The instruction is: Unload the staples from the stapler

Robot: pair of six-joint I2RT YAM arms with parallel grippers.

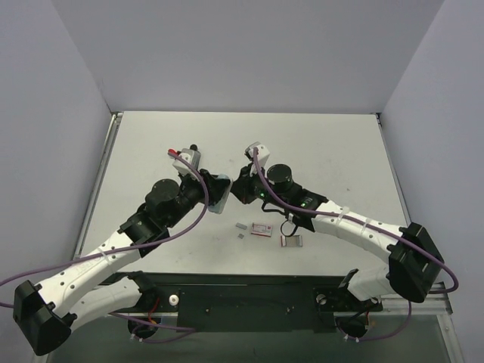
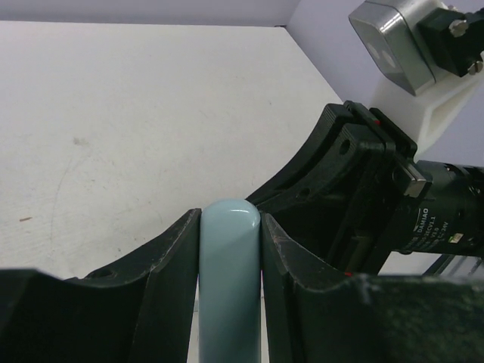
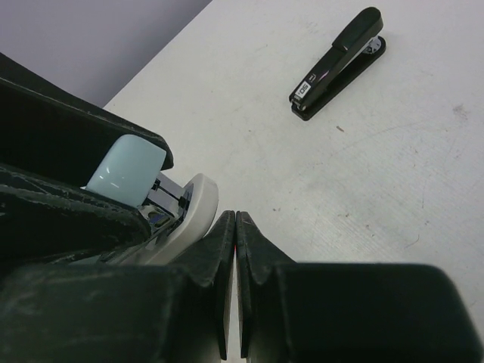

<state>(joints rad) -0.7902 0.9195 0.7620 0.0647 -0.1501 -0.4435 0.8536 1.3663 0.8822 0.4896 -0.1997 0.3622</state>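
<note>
Now, left gripper (image 2: pixel 230 223): clenched around pale blue stapler (image 2: pixel 230 295)
right gripper (image 3: pixel 235 221): fingers pressed together, nothing seen between them, tips just beside that stapler's front end
staples (image 1: pixel 240 225): lying on table (image 1: pixel 333 151), just left of red-and-white box (image 1: pixel 262 230)
black stapler (image 3: pixel 338 64): on table, well apart

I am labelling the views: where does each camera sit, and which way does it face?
Top external: above and behind the bases, facing down on the table; the left arm and right arm show.
Left wrist: on the left arm, facing along the left pincer, shut on the light blue stapler; the right arm's wrist shows beyond.
Right wrist: on the right arm, facing along the shut right pincer toward a black stapler.
Shared: both wrist views show the light blue stapler.
</note>
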